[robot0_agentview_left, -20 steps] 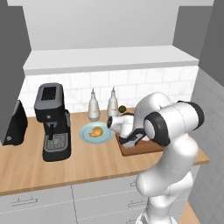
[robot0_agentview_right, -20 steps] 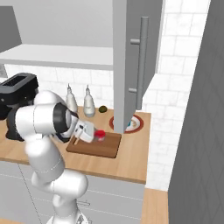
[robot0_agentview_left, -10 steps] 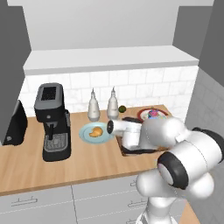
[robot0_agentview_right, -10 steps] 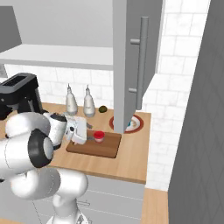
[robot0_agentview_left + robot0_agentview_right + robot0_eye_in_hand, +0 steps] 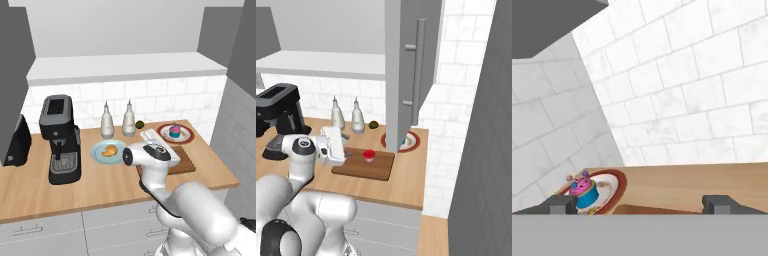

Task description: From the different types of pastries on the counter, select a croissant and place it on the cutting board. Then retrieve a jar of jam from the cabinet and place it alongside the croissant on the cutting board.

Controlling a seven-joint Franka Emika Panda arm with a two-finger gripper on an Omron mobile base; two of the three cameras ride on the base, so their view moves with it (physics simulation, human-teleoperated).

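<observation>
The hand [image 5: 345, 152], fingers spread and empty, has drawn back from the jar of jam [image 5: 369, 156] on the cutting board [image 5: 381, 169].

Dark brown rectangular wooden cutting board [image 5: 363, 165]: small red-topped jar of jam [image 5: 369, 156] stands near its middle; bare board surface on both sides of the jar. The robot's white gripper [image 5: 345, 154] hangs at the board's left end, fingers set wide apart.

Behind the board: two tall white bottles [image 5: 116, 120] and a small dark green round fruit [image 5: 373, 124] near the tiled wall.

Right of the board: red-rimmed round plate [image 5: 183, 137] with pink-and-blue cupcake [image 5: 583, 192].

An open grey cabinet door [image 5: 410, 65] hangs over that plate.

Light-brown wood-grain counter [image 5: 406, 187] in front of the board is bare.
</observation>
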